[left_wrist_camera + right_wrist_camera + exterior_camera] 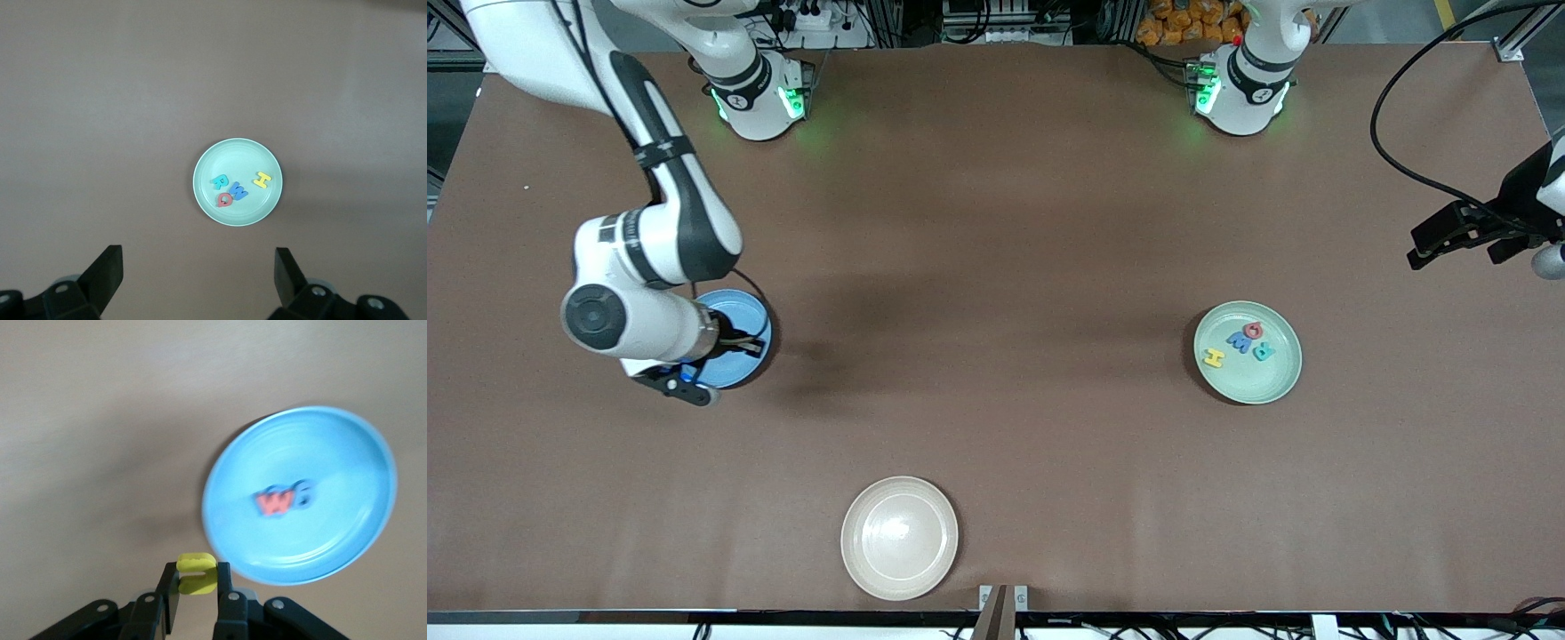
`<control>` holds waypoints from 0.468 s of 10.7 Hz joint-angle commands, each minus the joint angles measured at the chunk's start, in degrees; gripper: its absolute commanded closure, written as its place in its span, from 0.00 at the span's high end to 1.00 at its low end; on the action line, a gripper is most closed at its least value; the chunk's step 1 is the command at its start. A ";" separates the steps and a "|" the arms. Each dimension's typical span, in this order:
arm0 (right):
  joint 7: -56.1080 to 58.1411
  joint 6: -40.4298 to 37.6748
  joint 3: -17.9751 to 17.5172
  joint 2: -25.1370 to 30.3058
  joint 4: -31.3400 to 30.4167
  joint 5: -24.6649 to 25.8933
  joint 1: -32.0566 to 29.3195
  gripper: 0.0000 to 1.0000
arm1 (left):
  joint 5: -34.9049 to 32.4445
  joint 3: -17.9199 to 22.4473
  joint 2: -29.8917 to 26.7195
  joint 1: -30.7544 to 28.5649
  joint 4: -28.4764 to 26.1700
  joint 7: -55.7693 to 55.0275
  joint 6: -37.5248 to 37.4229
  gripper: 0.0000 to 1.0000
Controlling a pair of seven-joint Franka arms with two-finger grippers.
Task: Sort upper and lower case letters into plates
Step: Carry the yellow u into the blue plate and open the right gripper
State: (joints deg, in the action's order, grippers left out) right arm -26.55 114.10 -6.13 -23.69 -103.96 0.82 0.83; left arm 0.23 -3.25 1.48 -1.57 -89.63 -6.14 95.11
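Right gripper (197, 587) pinches a small yellow foam letter (196, 573) between its two black fingers. It hangs just over the rim of the bright blue round plastic plate (749, 311), which sits near the right arm's end of the brown table (996, 222). I cannot tell which letter the yellow one is.

Inside the blue plate a red foam letter w (274, 503) lies flat in the middle. A blue foam letter (301, 493) touches it, but it is too blurry to read.

Left gripper (199, 267) waits up high by the edge at the left arm's end of the table, with its fingers spread wide and nothing in them.

Below it sits the pale mint green round plate (207, 160). Four big letters lie in it: a yellow H (262, 179), a teal R (220, 181), a blue M (239, 193) and a red Q (225, 199).

A cream round plate (899, 537) sits near the table edge closest to the front camera, with nothing in it.

So the big letters look done. The small letters are partly done. The yellow one needs dropping into the blue plate. One more small letter may be hidden under the right arm.
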 commanded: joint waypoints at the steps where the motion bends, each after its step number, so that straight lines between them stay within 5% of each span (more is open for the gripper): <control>1: 6.58 3.91 3.84 1.80 -5.53 -1.53 0.49 0.00 | 0.47 -0.35 0.10 -0.45 0.07 1.13 -0.89 1.00; 4: 11.67 11.05 6.04 2.24 -10.91 -1.53 0.49 0.00 | 0.38 -0.70 0.54 -0.19 0.15 0.34 -0.89 1.00; 5: 11.78 11.23 6.13 1.89 -11.00 -1.53 0.41 0.15 | 0.38 -0.79 0.54 -0.01 0.15 0.16 -0.89 1.00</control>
State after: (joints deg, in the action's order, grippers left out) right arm -17.04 124.50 -0.97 -23.70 -112.91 0.69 0.96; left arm 0.24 -3.57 1.90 -1.55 -89.94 -6.14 95.10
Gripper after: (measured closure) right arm 0.727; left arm 0.000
